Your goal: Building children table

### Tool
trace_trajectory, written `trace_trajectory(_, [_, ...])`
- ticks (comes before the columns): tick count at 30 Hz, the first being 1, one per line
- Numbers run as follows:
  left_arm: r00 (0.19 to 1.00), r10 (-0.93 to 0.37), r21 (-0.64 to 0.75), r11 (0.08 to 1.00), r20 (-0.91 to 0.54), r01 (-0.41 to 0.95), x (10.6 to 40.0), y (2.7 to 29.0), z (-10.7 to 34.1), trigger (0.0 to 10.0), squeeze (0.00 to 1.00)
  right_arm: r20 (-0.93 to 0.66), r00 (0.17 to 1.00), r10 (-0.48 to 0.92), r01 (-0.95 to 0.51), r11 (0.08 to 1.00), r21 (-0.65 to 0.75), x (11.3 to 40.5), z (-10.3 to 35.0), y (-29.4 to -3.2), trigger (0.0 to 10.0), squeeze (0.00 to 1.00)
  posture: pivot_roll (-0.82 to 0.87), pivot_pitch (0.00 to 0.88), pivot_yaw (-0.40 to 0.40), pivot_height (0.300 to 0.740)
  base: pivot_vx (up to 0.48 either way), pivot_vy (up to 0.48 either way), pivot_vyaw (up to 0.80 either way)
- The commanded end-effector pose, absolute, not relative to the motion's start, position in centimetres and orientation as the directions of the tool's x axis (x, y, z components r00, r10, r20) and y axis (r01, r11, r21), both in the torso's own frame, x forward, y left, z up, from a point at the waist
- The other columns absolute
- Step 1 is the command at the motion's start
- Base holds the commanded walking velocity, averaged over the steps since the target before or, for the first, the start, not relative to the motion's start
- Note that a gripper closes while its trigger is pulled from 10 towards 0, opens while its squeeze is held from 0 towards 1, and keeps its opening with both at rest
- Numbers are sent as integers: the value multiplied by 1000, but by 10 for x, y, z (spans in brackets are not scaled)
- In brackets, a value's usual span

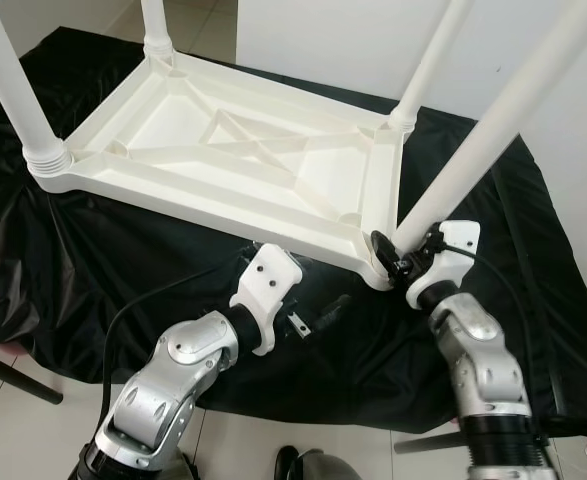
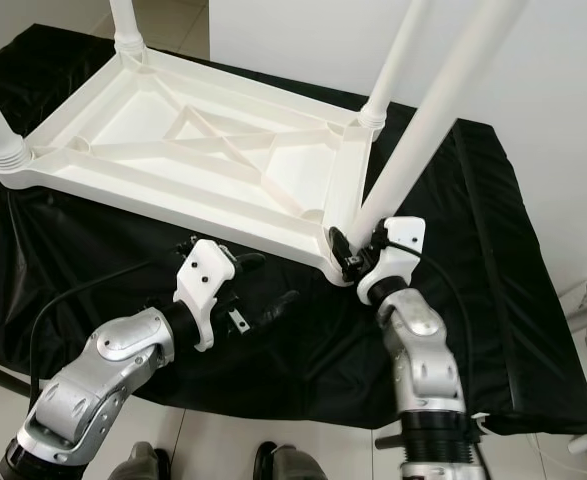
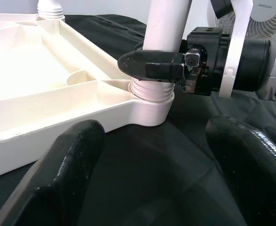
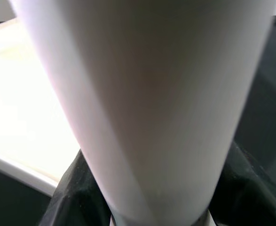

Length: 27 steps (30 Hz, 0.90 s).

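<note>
The right gripper (image 1: 398, 250) clenches the white plastic tube leg (image 1: 493, 130) just above its threaded base, seated in the near corner socket of the upturned white plastic tabletop (image 1: 223, 150). The left gripper (image 1: 308, 318) hovers nearby, fingers spread. Fourth leg appears in hand; next likely twisting it tight.

The children's table (image 1: 233, 150) lies upside down on the table (image 1: 533, 300), a leg (image 1: 493, 130) at its near right corner.

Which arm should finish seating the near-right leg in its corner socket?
Right. The right gripper is shut on the near-right leg just above the corner socket of the upturned table top. The left gripper is open, empty, and hovering over the black cloth.
</note>
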<state>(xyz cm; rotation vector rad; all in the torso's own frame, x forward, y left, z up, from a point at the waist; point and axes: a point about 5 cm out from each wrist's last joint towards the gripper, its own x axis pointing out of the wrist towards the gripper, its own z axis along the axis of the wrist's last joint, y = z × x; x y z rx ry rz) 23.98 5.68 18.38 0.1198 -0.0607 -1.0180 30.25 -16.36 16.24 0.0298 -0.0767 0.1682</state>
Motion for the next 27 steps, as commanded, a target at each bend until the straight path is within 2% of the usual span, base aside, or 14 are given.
trace_trajectory(1, [499, -867, 119, 494, -9, 861, 236, 53, 181, 10000, 0, -52, 998, 46, -45, 999, 18, 294, 137, -165, 0, 0, 35, 163, -134, 740, 0, 0, 0])
trace_trajectory(4, [495, -869, 120, 491, -9, 863, 237, 52, 181, 10000, 0, -56, 998, -27, 30, 998, 48, 291, 137, -159, 0, 0, 33, 161, -134, 740, 0, 0, 0])
trace_trajectory(5, [492, -870, 121, 488, -9, 864, 237, 52, 181, 10000, 0, -56, 993, -105, 109, 992, 61, 288, 138, -154, 0, 0, 33, 159, -133, 740, 0, 0, 0])
trace_trajectory(11, [488, -873, 122, 483, -8, 867, 237, 51, 181, 10000, 0, -80, 987, -139, 147, 984, 100, 287, 139, -139, 0, 0, 35, 155, -134, 740, 0, 0, 0])
trace_trajectory(12, [487, -873, 122, 483, -7, 867, 236, 50, 181, 10000, 0, -93, 984, -150, 158, 984, 88, 287, 138, -137, 2549, 0, 37, 153, -135, 740, 0, 0, 0])
trace_trajectory(13, [488, -873, 122, 484, -7, 867, 237, 51, 181, 10000, 0, -83, 985, -148, 154, 985, 77, 287, 138, -139, 10000, 0, 41, 152, -139, 740, 0, 0, 0])
trace_trajectory(16, [491, -871, 123, 486, -7, 865, 237, 51, 181, 10000, 0, -62, 989, -137, 141, 988, 66, 288, 139, -143, 10000, 0, 41, 152, -139, 740, 0, 0, 0])
trace_trajectory(17, [493, -870, 124, 488, -7, 864, 237, 51, 181, 10000, 0, -56, 990, -133, 137, 988, 70, 288, 140, -144, 10000, 627, 41, 152, -139, 740, 0, 0, 0])
trace_trajectory(18, [493, -870, 124, 488, -7, 864, 237, 51, 181, 10000, 0, -56, 990, -133, 137, 988, 70, 288, 140, -144, 10000, 627, 41, 152, -139, 740, 0, 0, 0])
trace_trajectory(19, [495, -869, 124, 490, -7, 863, 237, 52, 181, 10000, 0, -36, 994, -107, 110, 990, 84, 289, 142, -147, 10000, 1000, 41, 152, -139, 740, 0, 0, 0])
trace_trajectory(23, [498, -867, 125, 493, -7, 861, 237, 52, 181, 10000, 0, 13, 999, -33, 31, 993, 115, 290, 149, -153, 10000, 1000, 44, 153, -142, 740, 0, 0, 0])
trace_trajectory(24, [501, -866, 125, 496, -6, 859, 238, 52, 182, 10000, 0, 47, 996, 76, -81, 992, 98, 292, 154, -163, 10000, 1000, 45, 156, -139, 740, 0, 0, 0])
trace_trajectory(25, [501, -866, 125, 496, -6, 859, 238, 52, 182, 10000, 0, 47, 996, 76, -81, 992, 98, 292, 154, -163, 10000, 1000, 45, 156, -139, 740, 0, 0, 0])
trace_trajectory(27, [503, -864, 126, 499, -6, 858, 238, 53, 182, 10000, 0, 62, 982, 181, -184, 981, 56, 295, 156, -172, 10000, 1000, 45, 156, -139, 740, 0, 0, 0])
